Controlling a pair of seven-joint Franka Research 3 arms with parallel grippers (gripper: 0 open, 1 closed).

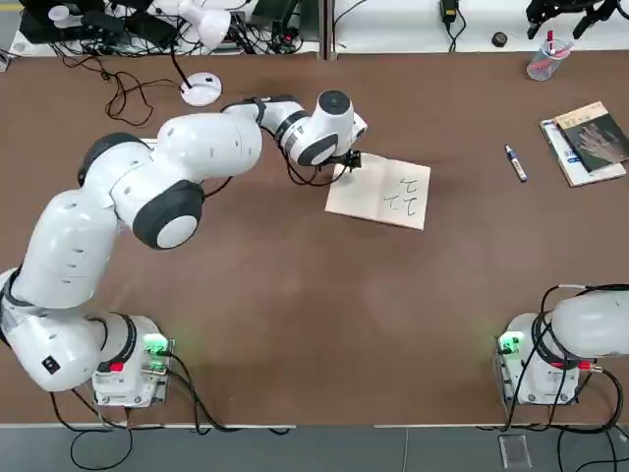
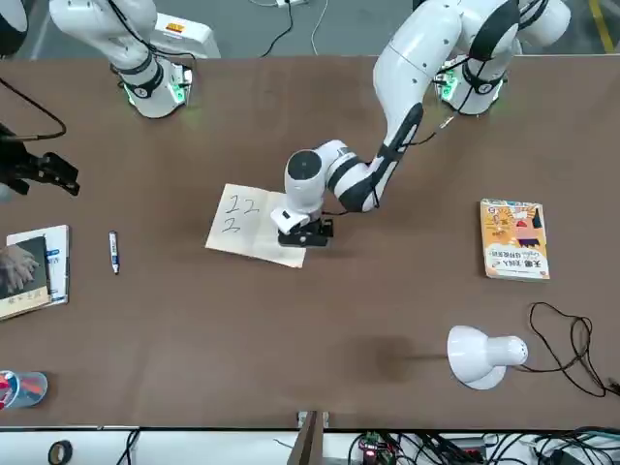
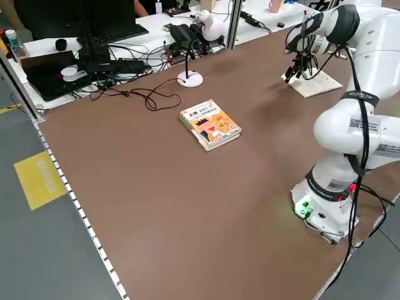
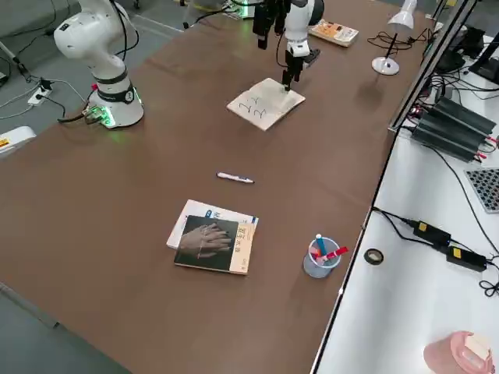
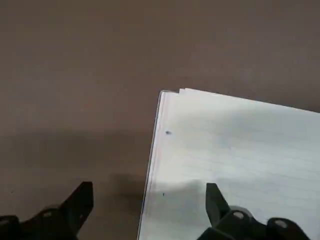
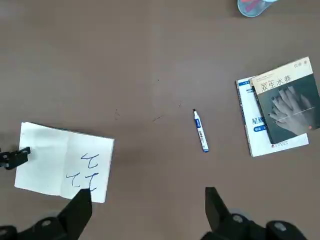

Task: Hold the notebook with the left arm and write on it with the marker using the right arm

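- Notebook [image 1: 379, 193]: cream-white rectangular pad of lined paper, matte, stacked page edges visible in the left wrist view; 3 dark handwritten strokes near 1 short edge; lies flat mid-table.
- Left gripper [image 5: 148, 210]: black angular fingers, spread apart, straddling the notebook's edge near its corner, 1 finger over the paper and 1 over bare table; nothing clamped between them. Whether the tips touch the paper cannot be told.
- Left arm [image 1: 147, 192]: bulky, glossy white shells with dark grey round joint caps, stretched from its base across the table to the notebook.
- Marker [image 1: 516, 163]: slim white-grey pen with a dark end, lying flat on the table, well apart from the notebook and near the books.
- Right gripper [image 6: 148, 210]: black fingers set wide, empty, high above the table looking down. Right arm [image 1: 580, 329] reaching out sideways from its base.
- 2 stacked books [image 1: 588, 141]: top cover dark, showing a hand; pale one beneath.
- Orange-yellow illustrated book [image 2: 515, 238]: glossy cover, alone on the left arm's side.
- Clear plastic cup [image 4: 319, 259]: holds red and blue pens, near the table edge.
- White desk lamp [image 2: 482, 356]: rounded head, thin black cable.
- Table [image 1: 295, 315]: brown, matte, smooth.
- Adjoining white bench [image 4: 421, 257]: cables, power adapters, a tape roll.
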